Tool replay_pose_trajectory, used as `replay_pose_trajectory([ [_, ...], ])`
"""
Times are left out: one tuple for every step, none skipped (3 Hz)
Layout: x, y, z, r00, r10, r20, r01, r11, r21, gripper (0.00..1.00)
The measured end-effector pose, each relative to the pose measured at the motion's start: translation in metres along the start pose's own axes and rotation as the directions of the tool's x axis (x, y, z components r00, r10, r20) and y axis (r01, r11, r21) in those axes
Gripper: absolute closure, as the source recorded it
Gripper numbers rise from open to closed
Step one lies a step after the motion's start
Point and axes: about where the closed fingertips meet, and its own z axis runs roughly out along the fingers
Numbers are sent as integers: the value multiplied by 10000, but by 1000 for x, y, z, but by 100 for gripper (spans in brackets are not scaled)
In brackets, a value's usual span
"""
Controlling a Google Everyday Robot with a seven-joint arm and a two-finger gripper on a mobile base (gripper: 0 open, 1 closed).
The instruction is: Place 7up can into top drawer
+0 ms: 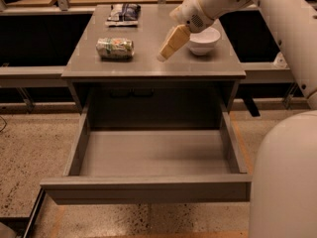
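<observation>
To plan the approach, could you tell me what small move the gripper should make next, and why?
Probably shift the gripper sideways toward the 7up can. The can lies on its side on the cabinet top, untouched; the gripper hovers between it and the white bowl, and the top drawer already stands open.

Cabinet top [148,67]: grey, upper centre of frame.
7up can [115,48]: lay sideways, left.
Snack packet [123,13]: lay at far edge.
White bowl [203,37]: stood right.
Gripper [164,53]: hung above centre, beside bowl.
</observation>
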Motion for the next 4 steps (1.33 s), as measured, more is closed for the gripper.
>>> replay_pose_trajectory([
  [-1,-1,-1,10000,-13,31,12,10000,35,0],
  [2,-1,8,9997,188,173,-189,9998,49,0],
  [-7,-4,37,9973,148,718,-130,9996,-252,0],
  [-16,-12,68,9952,10,974,43,9985,-545,0],
])
